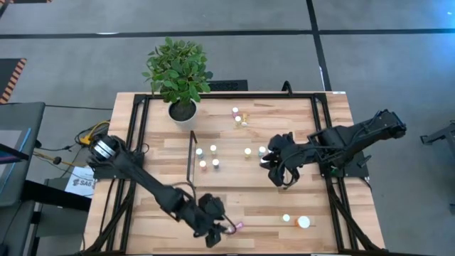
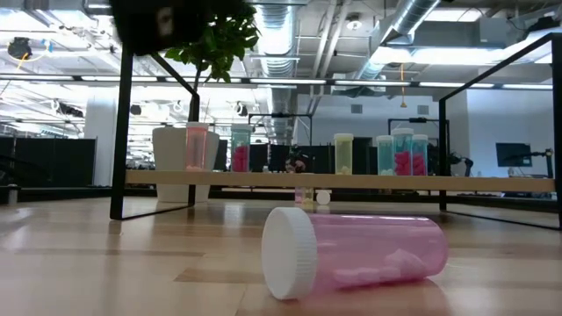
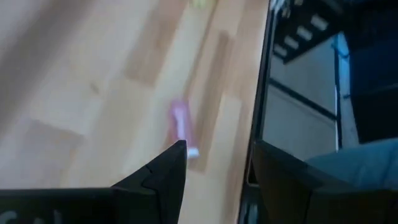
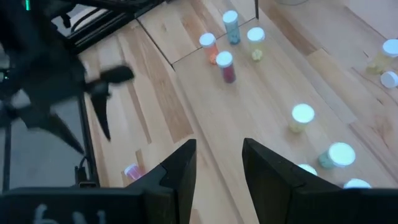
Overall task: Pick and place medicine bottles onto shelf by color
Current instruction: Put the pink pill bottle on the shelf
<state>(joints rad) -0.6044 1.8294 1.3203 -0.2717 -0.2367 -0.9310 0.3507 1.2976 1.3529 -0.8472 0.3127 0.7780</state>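
Pink bottle [image 2: 356, 254], white cap, lies sideways near the table [image 1: 249, 206] edge; left claw [image 1: 222, 229] open beside it, empty.

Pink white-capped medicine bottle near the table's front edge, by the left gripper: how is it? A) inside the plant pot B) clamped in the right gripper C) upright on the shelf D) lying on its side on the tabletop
D: the pink white-capped medicine bottle lies on its side on the wooden tabletop, ungripped.

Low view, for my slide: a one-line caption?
A pink bottle lies on its side on the table, before the shelf of upright bottles.
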